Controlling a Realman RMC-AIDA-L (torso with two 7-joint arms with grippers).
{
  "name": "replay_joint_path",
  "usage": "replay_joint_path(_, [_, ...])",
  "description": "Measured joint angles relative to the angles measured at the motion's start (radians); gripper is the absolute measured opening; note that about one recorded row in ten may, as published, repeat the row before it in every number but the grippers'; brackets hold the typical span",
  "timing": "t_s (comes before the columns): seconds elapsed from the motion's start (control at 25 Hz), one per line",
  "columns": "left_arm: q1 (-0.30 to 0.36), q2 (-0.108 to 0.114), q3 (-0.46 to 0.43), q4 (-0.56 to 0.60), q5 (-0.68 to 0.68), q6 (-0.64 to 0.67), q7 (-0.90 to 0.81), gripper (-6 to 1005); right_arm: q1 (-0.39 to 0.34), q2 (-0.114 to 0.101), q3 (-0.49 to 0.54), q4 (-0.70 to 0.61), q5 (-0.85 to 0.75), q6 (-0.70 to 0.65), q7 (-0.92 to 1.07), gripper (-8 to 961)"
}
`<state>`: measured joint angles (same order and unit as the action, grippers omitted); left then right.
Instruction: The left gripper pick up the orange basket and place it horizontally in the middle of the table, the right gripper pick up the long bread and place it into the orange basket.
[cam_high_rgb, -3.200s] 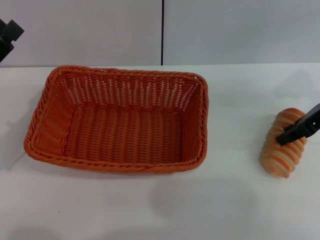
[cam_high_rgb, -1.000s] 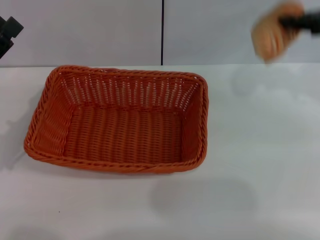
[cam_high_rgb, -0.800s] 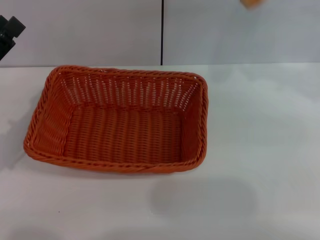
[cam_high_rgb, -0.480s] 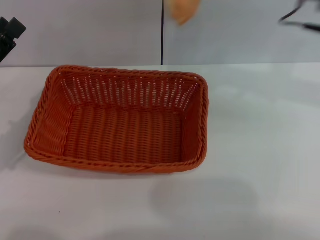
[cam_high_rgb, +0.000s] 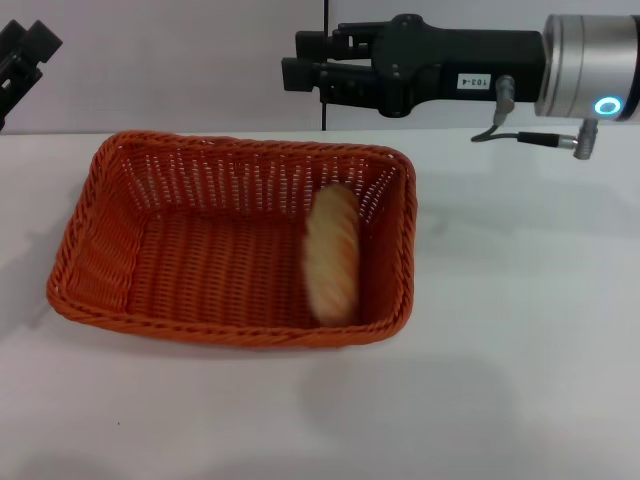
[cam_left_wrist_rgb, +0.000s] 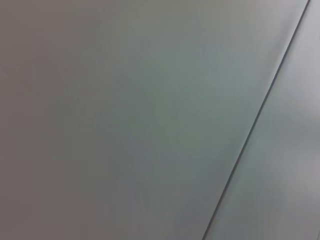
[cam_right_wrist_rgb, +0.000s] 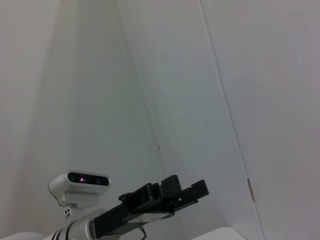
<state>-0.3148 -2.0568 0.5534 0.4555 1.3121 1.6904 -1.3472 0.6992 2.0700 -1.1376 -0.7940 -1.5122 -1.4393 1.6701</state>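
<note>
So half a second earlier the long bread (cam_high_rgb: 333, 254) was up in the air, then it was dropping into the right end of the orange basket (cam_high_rgb: 120, 250), my right gripper (cam_high_rgb: 300, 66) above it empty, fingers apart, left gripper (cam_high_rgb: 22, 55) parked far-left, can't tell its state.

This looks like a robot test lab, not a home or kitchen. A plain white table (cam_high_rgb: 520, 400) runs to its far edge against bare grey wall panels (cam_high_rgb: 180, 60) split by one dark vertical seam (cam_high_rgb: 324, 20). The left wrist view shows only these blank panels and a seam. There is no furniture, cookware or decoration, and a camera unit (cam_right_wrist_rgb: 80, 187) sits on a mechanical arm.
</note>
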Motion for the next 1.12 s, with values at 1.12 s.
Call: replay_joint_path(1.12, [-0.009, -0.013, -0.011, -0.427, -0.408, 0.133, 0.799, 766, -0.341, 0.001, 0.838, 0.455, 0.418, -0.017, -0.769, 536])
